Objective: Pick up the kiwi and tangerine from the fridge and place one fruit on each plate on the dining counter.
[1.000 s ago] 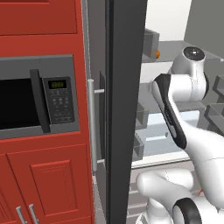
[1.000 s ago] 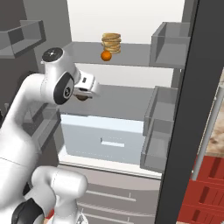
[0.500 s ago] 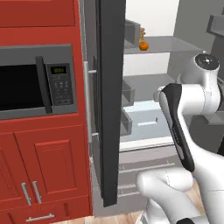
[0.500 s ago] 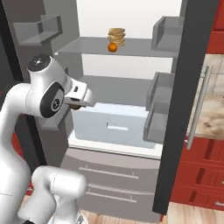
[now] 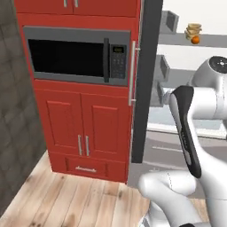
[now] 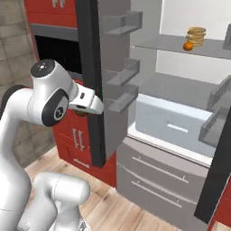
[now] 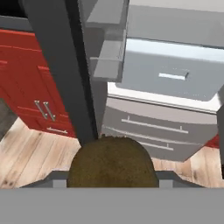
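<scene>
The gripper is clamped on the kiwi. In the hand view the brown, fuzzy kiwi sits right at the bottom, tucked between the two dark tips. In the right base view the white hand sticks out from the arm's big round joint, and a little bit of brown kiwi peeks out under it.

Just past the kiwi stands the edge of the fridge door. It is dark grey and swung wide open. In the hand view it runs from the top down to the kiwi. Grey door bins hang on its inner side, one above the other.

The fridge is open, and its inside is pale grey. A wide, light drawer sits low inside it. Under that are two grey drawer fronts with long thin handles.

The tangerine is far from the gripper, up on a high glass shelf in the fridge. It is small, round and bright orange. It sits just beside a tan stack of round flat food, on the stack's near left side.

To the left of the fridge are red cabinets. A grey microwave with a dark window is set into them. The long silver handle of the fridge door runs down next to the microwave. The floor is light wood boards.
</scene>
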